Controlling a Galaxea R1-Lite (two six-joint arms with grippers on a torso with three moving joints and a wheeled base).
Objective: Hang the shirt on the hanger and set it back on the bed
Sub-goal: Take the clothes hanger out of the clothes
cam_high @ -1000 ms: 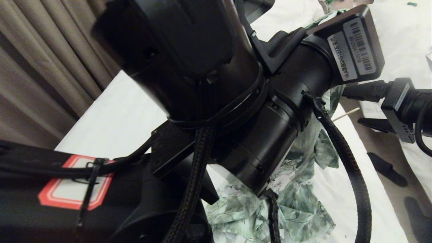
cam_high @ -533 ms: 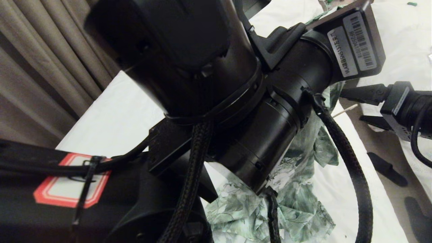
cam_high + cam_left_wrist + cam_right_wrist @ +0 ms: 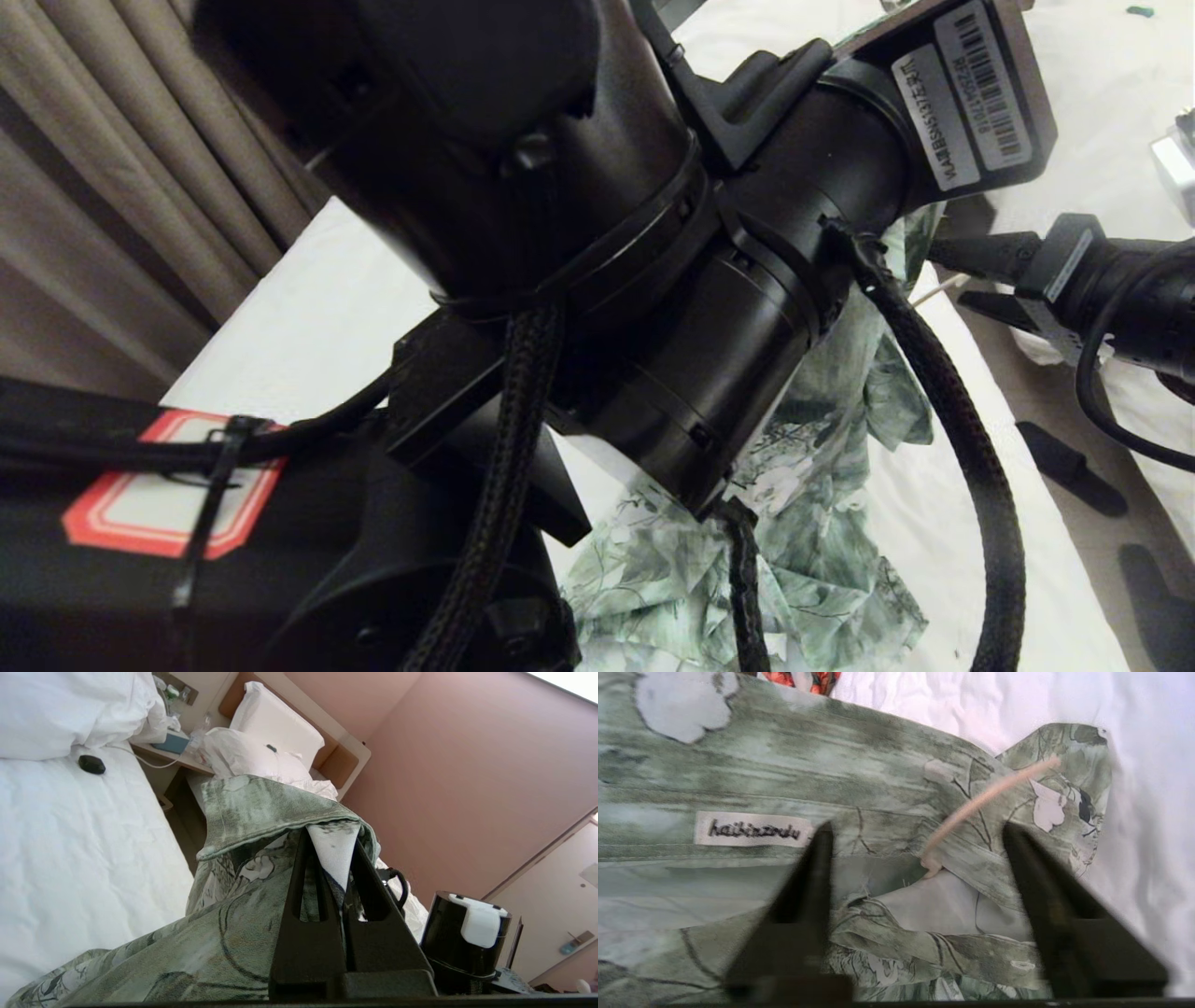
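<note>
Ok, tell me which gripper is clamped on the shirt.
The left gripper: its fingers pinch a fold of the shirt. The right gripper is open over the collar, holding nothing.

The room was softly and evenly lit; the right gripper's fingers (image 3: 803,891) were blurred, close arm housings defocused.

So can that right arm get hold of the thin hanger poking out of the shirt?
Probably yes: the right gripper is open with the hanger between its fingers, lying bare on the shirt, nothing covering that stretch.
</note>
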